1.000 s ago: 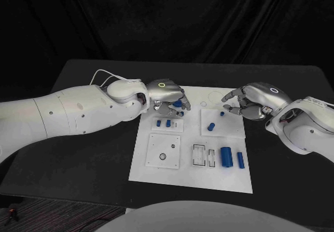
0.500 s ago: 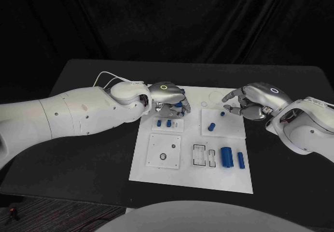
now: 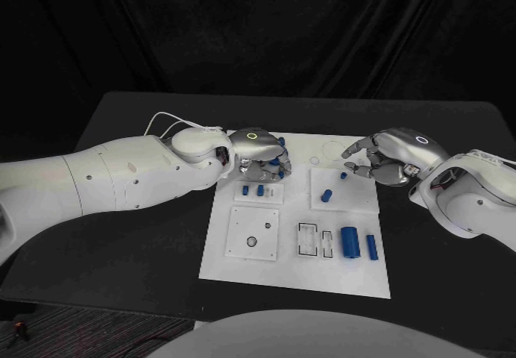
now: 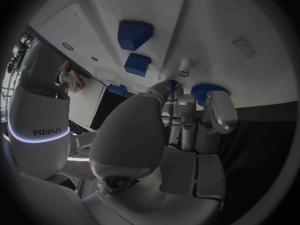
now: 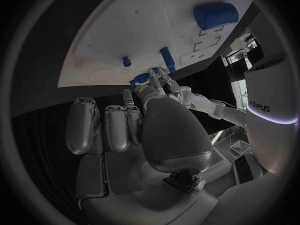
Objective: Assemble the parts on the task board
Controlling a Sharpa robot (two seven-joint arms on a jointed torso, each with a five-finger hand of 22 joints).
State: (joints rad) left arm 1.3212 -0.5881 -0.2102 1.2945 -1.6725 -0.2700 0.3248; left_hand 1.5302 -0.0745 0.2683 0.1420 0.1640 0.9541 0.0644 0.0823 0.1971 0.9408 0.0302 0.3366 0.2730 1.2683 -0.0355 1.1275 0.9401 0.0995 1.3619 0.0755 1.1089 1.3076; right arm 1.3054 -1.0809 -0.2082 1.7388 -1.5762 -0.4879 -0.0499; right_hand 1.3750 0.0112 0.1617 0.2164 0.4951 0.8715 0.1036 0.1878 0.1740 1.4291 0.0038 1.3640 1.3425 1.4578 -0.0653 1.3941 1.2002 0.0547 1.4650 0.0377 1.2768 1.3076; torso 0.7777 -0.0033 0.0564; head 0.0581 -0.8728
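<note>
The white task board lies in the middle of the black table. My left hand hovers over its far left corner and pinches a small blue piece between its fingertips; a round, ridged blue part peeks out beside the hand. Just nearer stand two small blue pegs in a little plate. My right hand hangs over the board's far right edge with curled, spread fingers and nothing in it. Below it lie a tiny blue piece and a short blue part.
A thick blue cylinder and a thin blue rod lie at the board's near right, next to rectangular slots. A white square insert with a hole sits at the near left. Black table surrounds the board.
The left hand has shifted slightly over the board's far left corner with the small blue piece still in its fingers. The right hand has hardly moved.
</note>
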